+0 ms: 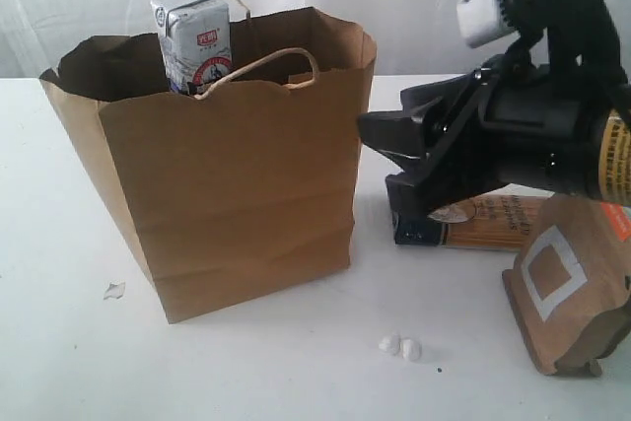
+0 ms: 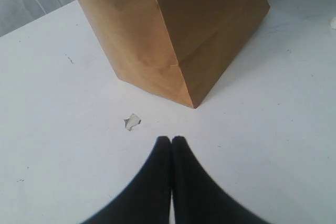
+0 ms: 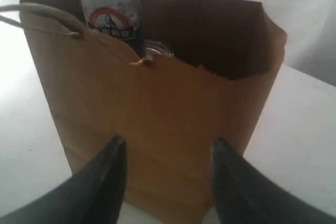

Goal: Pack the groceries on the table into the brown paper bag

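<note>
One carton (image 1: pixel 194 41) stands inside the bag (image 1: pixel 237 189) (upright).

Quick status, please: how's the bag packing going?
Left gripper shut, empty, above the table. Right gripper open, facing the brown paper bag. Carton in bag; spaghetti packet and brown pouch outside. Nothing seen blocking.

One bag (image 1: pixel 246 194), carton (image 1: pixel 194 41), pouch (image 1: pixel 572 283), packet (image 1: pixel 490 227)

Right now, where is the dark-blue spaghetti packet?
In the exterior view the spaghetti packet lies on the table right of the brown paper bag, partly hidden behind the right pincer; the brown pouch stands nearer the camera beside it.
</note>
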Tool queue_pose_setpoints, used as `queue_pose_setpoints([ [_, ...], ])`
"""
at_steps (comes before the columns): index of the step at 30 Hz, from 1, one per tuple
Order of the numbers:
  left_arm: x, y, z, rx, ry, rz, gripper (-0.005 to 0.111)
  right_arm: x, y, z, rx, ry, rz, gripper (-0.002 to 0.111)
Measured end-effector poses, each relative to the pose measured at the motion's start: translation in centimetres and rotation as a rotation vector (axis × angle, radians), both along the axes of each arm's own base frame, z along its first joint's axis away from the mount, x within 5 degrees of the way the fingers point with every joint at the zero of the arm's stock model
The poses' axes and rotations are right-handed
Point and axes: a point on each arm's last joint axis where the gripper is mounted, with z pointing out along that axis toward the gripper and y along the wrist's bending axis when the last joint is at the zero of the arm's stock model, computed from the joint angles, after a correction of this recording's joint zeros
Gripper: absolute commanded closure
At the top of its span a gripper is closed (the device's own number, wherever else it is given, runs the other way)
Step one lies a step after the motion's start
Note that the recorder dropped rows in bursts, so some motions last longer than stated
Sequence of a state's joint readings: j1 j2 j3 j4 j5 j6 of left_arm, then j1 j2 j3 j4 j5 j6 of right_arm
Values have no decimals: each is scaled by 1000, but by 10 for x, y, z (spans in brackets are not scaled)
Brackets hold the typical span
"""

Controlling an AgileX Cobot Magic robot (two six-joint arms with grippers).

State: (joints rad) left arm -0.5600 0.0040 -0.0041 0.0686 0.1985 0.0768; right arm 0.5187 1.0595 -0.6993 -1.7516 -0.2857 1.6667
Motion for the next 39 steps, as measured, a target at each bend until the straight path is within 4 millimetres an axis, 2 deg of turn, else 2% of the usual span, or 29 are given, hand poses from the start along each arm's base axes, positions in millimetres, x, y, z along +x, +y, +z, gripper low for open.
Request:
queue_pose_setpoints([
  [4, 0, 0, 0, 0, 0, 0, 106, -4, 4, 0, -69, -71, 99, 62],
  [6, 0, 0, 0, 0, 0, 0, 106, 0, 0, 0, -73, -78, 33, 62],
  [10, 0, 0, 0, 0, 0, 0, 106, 22, -30, 4, -16, -87, -421, 62],
  [13, 0, 0, 0, 0, 0, 0, 106, 29, -58, 10, 47, -119, -765, 62],
  [16, 0, 0, 0, 0, 0, 0, 106, 29, -74, 8, 73, -97, -951, 62],
  [17, 0, 0, 0, 0, 0, 0, 106, 28, -76, 7, 59, -84, -967, 62],
  [20, 0, 0, 0, 0, 0, 0, 106, 24, -76, -1, -93, -30, -921, 62],
  [23, 0, 0, 0, 0, 0, 0, 106, 17, -69, -16, -331, 80, -753, 62],
  [26, 0, 0, 0, 0, 0, 0, 106, 3, -58, -35, -512, 247, -490, 62],
  [27, 0, 0, 0, 0, 0, 0, 106, -9, -49, -44, -583, 337, -287, 62],
  [28, 0, 0, 0, 0, 0, 0, 106, -14, -45, -47, -597, 370, -208, 62],
  [29, 0, 0, 0, 0, 0, 0, 106, -23, -34, -49, -574, 398, -35, 62],
  [31, 0, 0, 0, 0, 0, 0, 106, -27, -21, -45, -443, 400, 61, 62],
  [33, 0, 0, 0, 0, 0, 0, 106, -19, -14, -35, -296, 334, 19, 62],
  [36, 0, 0, 0, 0, 0, 0, 106, -5, -13, -22, -148, 221, -106, 62],
  [39, 0, 0, 0, 0, 0, 0, 106, 0, -9, -32, -145, 289, -119, 62],
])
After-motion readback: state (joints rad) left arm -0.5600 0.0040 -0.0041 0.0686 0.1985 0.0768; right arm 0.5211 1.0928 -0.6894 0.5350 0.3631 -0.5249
